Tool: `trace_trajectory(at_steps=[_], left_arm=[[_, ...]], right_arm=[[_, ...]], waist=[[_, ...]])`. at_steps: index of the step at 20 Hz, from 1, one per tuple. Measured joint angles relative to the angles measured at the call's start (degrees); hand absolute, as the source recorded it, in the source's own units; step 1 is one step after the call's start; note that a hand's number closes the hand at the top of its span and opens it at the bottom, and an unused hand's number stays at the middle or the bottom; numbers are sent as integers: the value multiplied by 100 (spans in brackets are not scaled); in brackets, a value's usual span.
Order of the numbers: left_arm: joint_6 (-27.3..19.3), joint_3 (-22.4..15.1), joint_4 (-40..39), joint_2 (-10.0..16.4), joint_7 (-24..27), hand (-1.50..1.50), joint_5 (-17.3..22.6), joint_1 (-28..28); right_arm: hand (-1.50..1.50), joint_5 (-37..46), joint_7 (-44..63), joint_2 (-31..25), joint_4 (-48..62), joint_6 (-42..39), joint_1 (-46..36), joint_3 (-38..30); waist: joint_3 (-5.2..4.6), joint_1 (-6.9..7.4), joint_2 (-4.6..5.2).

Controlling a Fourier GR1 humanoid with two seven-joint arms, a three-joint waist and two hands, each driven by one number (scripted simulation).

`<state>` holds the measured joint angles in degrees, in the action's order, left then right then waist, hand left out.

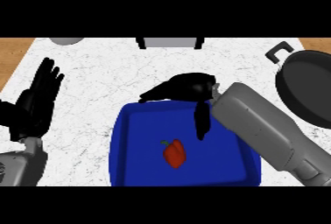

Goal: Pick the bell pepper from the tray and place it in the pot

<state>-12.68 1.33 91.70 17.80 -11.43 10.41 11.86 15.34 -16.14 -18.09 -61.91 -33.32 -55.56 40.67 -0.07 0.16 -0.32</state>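
**Head view: pepper not yet picked, right hand above the tray's far rim**

Head view. You see the bell pepper (175,155) lying on the floor of the blue tray (137,148), near its middle and a little towards the robot's side. Nothing touches it. The right hand (187,85) hangs over the tray's far rim and holds nothing. Its fingers reach towards the view's left and are loosely spread, and its thumb (202,123) hangs down, ending short of the pepper, above and to its right in the view. The black pot (311,89) stands on the white counter (97,74) to the right of the tray, well apart from the pepper. No pepper shows in the part of it you can see. The left hand (35,103) rests at the view's left edge, fingers straight and pointing up.

Progress, as a judgement: no step is complete. The approach looks to be under way. The descent, the grasp, the lift, the carry to the right and the release into the pot all remain.

Orientation. The pepper's long axis runs roughly from the far side to the near side of the tray, tilted slightly. Its green stem (165,143) points to the far left and its narrower red end points towards the robot. Your hand would close across the short axis, from left and right in the view.
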Motion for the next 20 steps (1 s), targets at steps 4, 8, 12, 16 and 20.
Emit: trace_trajectory(at_steps=[4,8,12,16,20], left_arm=[[21,66,71,10,-41,0,2,-33],[76,112,172,8,-157,0,-22,-24],[113,120,114,-139,-3,0,-97,-93],[136,125,185,-184,-57,0,-171,-91],[109,168,-48,-248,-95,0,-247,143]], right_arm=[[-150,251,736,265,-392,-350,88,248],[-150,444,1238,446,-732,-688,331,150],[-150,679,1564,589,-1147,-960,712,13],[-150,1184,1482,582,-1254,-896,1102,107],[-150,1703,1625,690,-1293,-793,1366,204]], waist=[[2,-17,2],[4,-16,12],[5,-17,19],[6,-6,25],[7,-14,30]])
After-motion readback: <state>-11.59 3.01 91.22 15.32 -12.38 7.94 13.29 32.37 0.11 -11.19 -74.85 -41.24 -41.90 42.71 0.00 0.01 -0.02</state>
